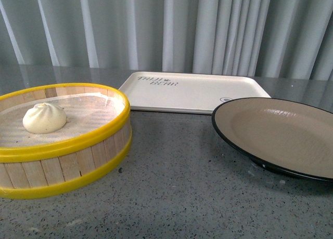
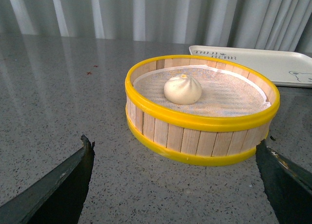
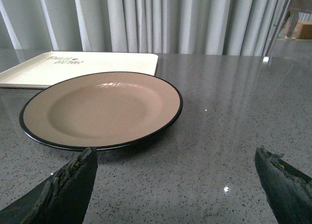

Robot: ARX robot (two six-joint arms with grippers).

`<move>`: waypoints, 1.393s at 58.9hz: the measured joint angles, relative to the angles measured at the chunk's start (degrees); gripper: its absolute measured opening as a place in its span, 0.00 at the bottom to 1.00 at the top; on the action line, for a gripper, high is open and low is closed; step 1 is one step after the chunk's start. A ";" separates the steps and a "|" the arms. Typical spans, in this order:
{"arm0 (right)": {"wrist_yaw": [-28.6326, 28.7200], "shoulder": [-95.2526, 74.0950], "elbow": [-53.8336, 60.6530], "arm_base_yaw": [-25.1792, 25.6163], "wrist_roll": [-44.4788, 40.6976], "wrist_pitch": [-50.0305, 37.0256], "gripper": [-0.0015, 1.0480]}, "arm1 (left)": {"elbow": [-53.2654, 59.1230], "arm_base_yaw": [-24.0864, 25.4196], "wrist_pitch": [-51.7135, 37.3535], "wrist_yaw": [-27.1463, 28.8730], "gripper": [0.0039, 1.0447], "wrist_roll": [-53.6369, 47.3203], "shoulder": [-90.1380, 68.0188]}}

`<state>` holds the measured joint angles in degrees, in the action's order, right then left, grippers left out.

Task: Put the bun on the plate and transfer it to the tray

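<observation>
The grey speckled counter (image 1: 177, 197) carries everything. At its far side lies the cream tray (image 1: 192, 91), flat and bare apart from its print. In front of it, to my right, sits the plate (image 1: 281, 132), tan inside with a black rim and nothing on it; its far edge lies just beside the tray's near corner. To my left stands the yellow-rimmed steamer (image 1: 67, 161), and the bun (image 1: 44, 118) rests on its white liner, left of centre and clear of the wall.

My left end effector (image 2: 174, 145) faces the steamer with its jaws spread wide, holding nothing. My right end effector (image 3: 175, 153) faces the plate, likewise spread and empty.

The bun looks soft, light and easy to dent, perhaps a little tacky on the liner. I would come in from above, close gently across its widest part below the pleated top, and squeeze only enough to lift. The plate looks stiff and glossy, so I would pinch its rim firmly.
</observation>
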<state>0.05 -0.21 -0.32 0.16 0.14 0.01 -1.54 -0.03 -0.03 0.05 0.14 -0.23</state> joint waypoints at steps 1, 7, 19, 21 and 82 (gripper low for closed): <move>0.00 0.00 0.00 0.00 0.00 0.00 0.92 | 0.00 0.00 0.00 -0.02 0.94 0.00 0.00; 0.00 0.00 0.00 0.00 0.00 0.00 0.92 | 0.00 0.00 0.00 0.00 0.94 0.00 0.00; 0.00 0.00 0.00 0.00 0.00 0.00 0.92 | 0.00 0.00 0.00 -0.02 0.94 0.00 0.00; 0.00 0.00 0.00 0.00 0.00 0.00 0.92 | 0.00 0.00 0.00 -0.02 0.94 0.00 0.00; 0.00 0.00 0.00 0.00 0.00 0.00 0.92 | -31.08 -0.57 3.82 3.43 0.94 9.92 -40.50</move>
<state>0.05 -0.21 -0.32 0.16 0.14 0.01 -32.62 -0.60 3.79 3.49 10.07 -40.73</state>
